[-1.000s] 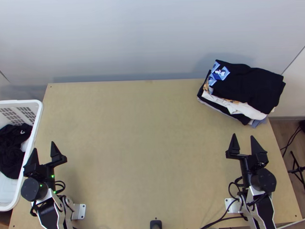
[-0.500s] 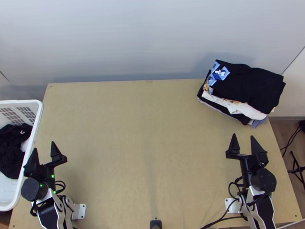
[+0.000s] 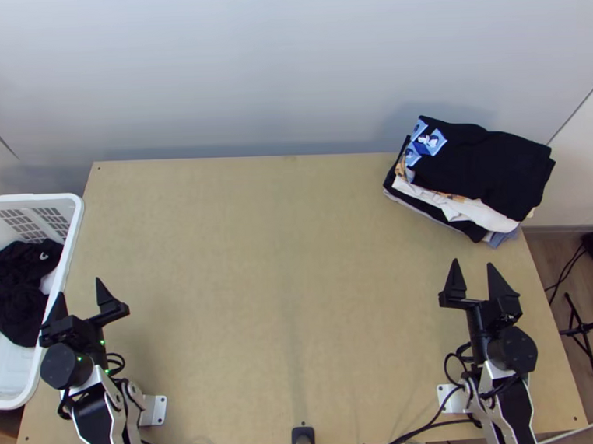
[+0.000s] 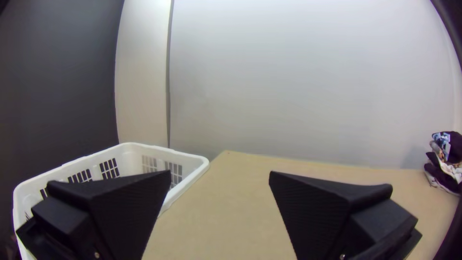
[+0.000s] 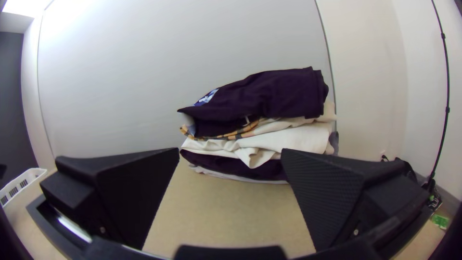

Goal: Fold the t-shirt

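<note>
Top view: a white basket (image 3: 31,198) stands beside the table's (image 3: 259,262) left edge, with bunched black cloth (image 3: 17,298) inside and a bit of white cloth (image 3: 48,281) next to it. Whether the black cloth is the T-shirt to be folded cannot be told. Near the table's near left corner, close by the basket's rim, is the left gripper (image 3: 79,287), its two fingers spread well apart and nothing between them. A dark device (image 3: 302,438) sits at the middle of the near edge. Toward the near right corner the right gripper (image 3: 473,263) points at the far side, its fingers likewise wide apart, with no cloth in its grasp. Beyond it, at the far right corner, lies a stack of folded clothes (image 3: 497,168): a black garment with a blue-and-white print (image 3: 428,141) on top, and white and dark layers beneath.
</note>
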Robot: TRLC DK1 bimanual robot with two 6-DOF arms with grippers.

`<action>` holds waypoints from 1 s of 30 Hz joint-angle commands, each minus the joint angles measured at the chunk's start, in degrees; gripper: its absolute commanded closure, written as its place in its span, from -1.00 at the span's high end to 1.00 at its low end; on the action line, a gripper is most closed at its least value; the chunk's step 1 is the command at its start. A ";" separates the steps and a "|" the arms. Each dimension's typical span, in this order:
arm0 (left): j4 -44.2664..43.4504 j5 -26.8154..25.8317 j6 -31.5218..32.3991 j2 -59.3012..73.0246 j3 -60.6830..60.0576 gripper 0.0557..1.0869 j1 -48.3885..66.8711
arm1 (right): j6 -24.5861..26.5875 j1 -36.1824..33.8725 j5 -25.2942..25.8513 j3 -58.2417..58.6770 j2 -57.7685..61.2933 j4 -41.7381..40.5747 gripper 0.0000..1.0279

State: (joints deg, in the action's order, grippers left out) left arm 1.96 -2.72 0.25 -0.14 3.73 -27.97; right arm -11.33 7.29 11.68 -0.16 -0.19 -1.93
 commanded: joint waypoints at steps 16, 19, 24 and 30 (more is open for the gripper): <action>32.23 0.79 -2.80 44.61 55.60 0.89 -10.62 | -0.01 0.01 0.01 -0.01 0.01 0.00 0.91; 32.67 0.79 -5.00 55.78 58.06 0.89 -15.72 | -0.01 0.01 0.01 -0.01 0.01 0.00 0.91; 32.58 0.79 -10.53 75.73 61.49 0.90 -23.36 | -0.01 0.01 0.01 -0.01 0.01 0.00 0.91; 32.58 -2.90 -15.54 96.38 67.82 0.90 -29.60 | -0.01 0.01 0.01 -0.01 0.01 0.00 0.91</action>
State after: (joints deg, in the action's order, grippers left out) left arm 34.09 -1.89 -10.61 73.78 64.40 -49.65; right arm -11.33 7.29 11.68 -0.16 -0.19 -1.93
